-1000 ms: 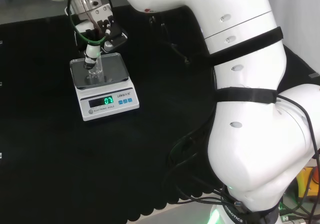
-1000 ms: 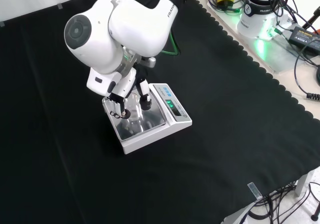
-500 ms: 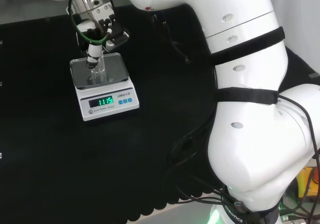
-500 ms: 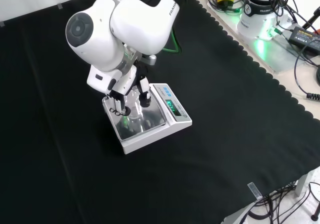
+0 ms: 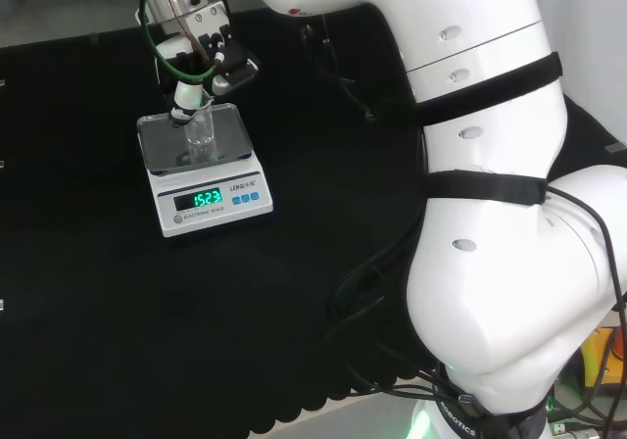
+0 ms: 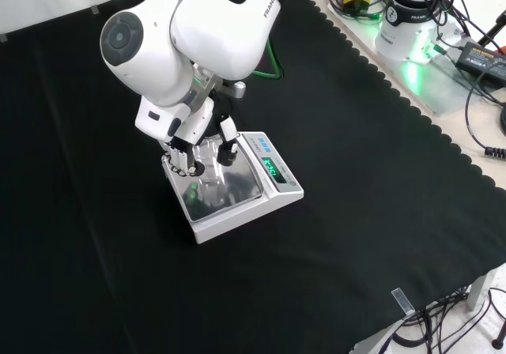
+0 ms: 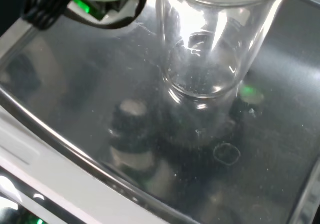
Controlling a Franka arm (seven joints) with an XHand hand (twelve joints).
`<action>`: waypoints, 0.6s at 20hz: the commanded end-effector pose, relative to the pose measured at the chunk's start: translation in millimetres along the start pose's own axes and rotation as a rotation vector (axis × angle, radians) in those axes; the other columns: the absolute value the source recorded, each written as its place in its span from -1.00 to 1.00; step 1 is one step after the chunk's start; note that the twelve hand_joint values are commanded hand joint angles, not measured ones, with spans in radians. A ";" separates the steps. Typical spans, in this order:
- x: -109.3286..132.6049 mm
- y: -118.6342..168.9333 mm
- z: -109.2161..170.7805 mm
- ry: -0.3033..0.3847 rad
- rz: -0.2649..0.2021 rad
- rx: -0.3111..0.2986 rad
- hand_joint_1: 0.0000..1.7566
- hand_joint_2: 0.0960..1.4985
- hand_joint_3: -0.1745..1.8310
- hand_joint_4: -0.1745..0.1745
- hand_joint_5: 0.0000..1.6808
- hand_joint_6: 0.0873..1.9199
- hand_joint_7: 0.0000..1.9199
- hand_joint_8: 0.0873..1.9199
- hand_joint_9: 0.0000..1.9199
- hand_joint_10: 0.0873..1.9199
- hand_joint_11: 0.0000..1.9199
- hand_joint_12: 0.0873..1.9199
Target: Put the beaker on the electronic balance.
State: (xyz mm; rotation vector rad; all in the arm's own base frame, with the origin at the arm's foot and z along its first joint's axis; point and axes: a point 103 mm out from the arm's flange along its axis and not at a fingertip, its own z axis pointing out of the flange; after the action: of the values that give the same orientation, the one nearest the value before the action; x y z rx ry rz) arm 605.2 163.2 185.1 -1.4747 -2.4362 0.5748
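Note:
A small clear glass beaker (image 5: 201, 133) stands upright on the steel pan of the electronic balance (image 5: 208, 200), whose green display is lit. In the front view the beaker (image 6: 210, 169) rests on the balance (image 6: 237, 200) pan. The hand (image 5: 199, 55) hangs just above it, and its fingers (image 6: 228, 150) sit on either side of the beaker's top, spread apart. Close up in the wrist view, the beaker (image 7: 207, 49) has its base flat on the reflective pan (image 7: 70, 99), and no finger touches its wall there.
The arm's big white links (image 5: 470, 184) rise at the right of the head view. In the front view, cables and a power unit (image 6: 443, 46) lie beyond the cloth's scalloped edge at the upper right. Black cloth (image 6: 356, 212) surrounds the balance.
The hand has risen a little while the beaker stayed on the pan. The fingers now sit higher, near the beaker's top, and the display's digits have changed.

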 end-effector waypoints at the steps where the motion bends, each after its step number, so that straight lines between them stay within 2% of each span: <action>1: 1.3 -0.5 -3.9 0.026 -0.016 -0.025 0.00 -0.37 -0.25 -0.76 0.02 -0.07 -0.08 -0.12 0.19 -0.72 0.26 -0.14; 4: 1.6 -4.1 -8.6 0.042 -0.029 -0.055 -0.19 -0.35 -0.38 -0.51 -0.23 0.09 -0.15 -0.10 -0.06 -0.46 0.08 0.01; 6: 0.2 -8.4 -13.3 0.051 -0.028 -0.087 -0.29 -0.33 -0.46 -0.39 -0.32 0.11 -0.23 -0.09 -0.24 -0.34 -0.08 0.14; 9: -3.9 -21.1 -24.5 0.054 -0.019 -0.137 -0.38 -0.30 -0.53 -0.34 -0.38 0.06 -0.33 -0.08 -0.39 -0.26 -0.23 0.25; 12: -10.9 -42.9 -36.0 0.045 -0.002 -0.176 -0.41 -0.29 -0.55 -0.34 -0.40 0.03 -0.37 -0.08 -0.43 -0.24 -0.26 0.26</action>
State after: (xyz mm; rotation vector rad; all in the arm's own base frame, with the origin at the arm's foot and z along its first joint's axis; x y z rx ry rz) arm 600.6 159.5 203.9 -1.4783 -2.4674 0.4459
